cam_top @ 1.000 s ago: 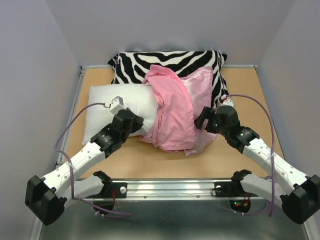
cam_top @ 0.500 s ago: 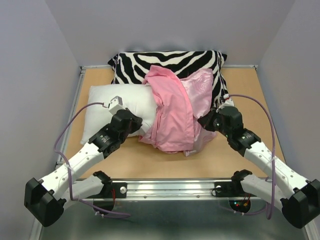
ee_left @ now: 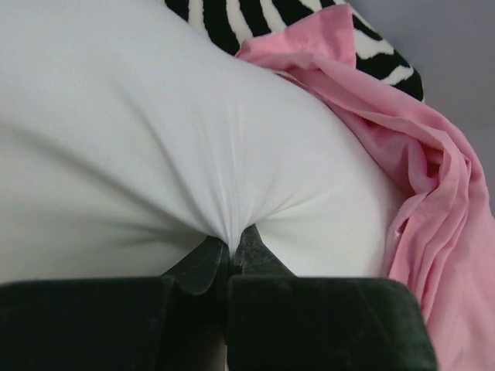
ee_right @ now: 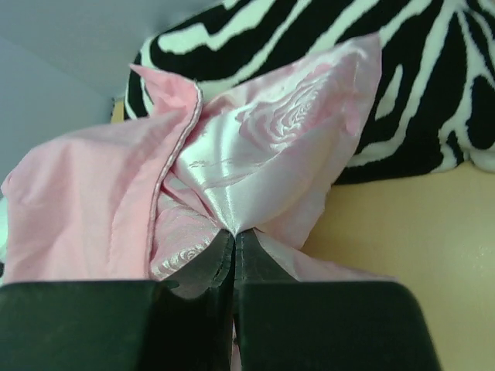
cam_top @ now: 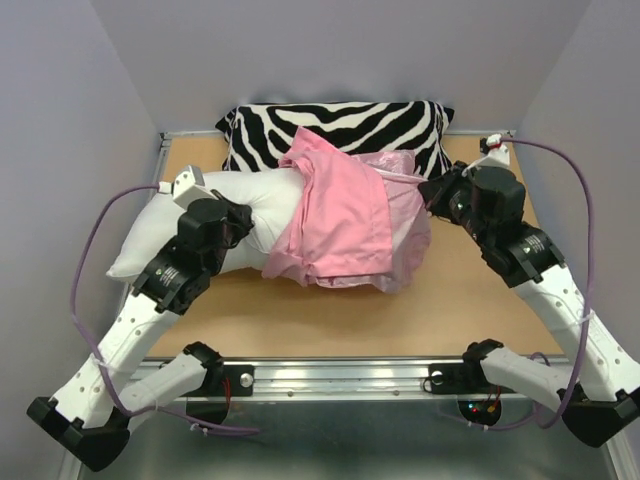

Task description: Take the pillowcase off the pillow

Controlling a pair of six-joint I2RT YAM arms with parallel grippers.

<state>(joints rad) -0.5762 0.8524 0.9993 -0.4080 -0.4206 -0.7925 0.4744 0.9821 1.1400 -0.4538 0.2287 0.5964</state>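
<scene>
top external view: the pillow [cam_top: 245, 200] is lying across the left half of the counter [cam_top: 330, 320]. its left end is showing bare and white, and its right end is sitting inside the pillowcase [cam_top: 345, 215]. the pillowcase is bunching around that right portion, with the plain pink face showing on top and the shinier rose-patterned face showing along its right edge.

the left claw [cam_top: 243, 216] is pressing into the bare near side of the pillow. the left wrist view is showing its fingers closed, pinching a fold of white pillow fabric, with creases running into the tips. the right claw [cam_top: 433, 196] is sitting at the right edge of the pillowcase. the right wrist view is showing its fingers closed on a pinch of the rose-patterned satin. the two claws are standing well apart, with the pink cloth lying between them.

a zebra-striped cushion [cam_top: 330, 125] is lying behind, touching both pillow and pillowcase.

the counter is showing a tan wooden top, with a metal rail [cam_top: 340, 378] running along the near edge. pale grey-lilac walls [cam_top: 350, 50] are enclosing it on three sides.
</scene>
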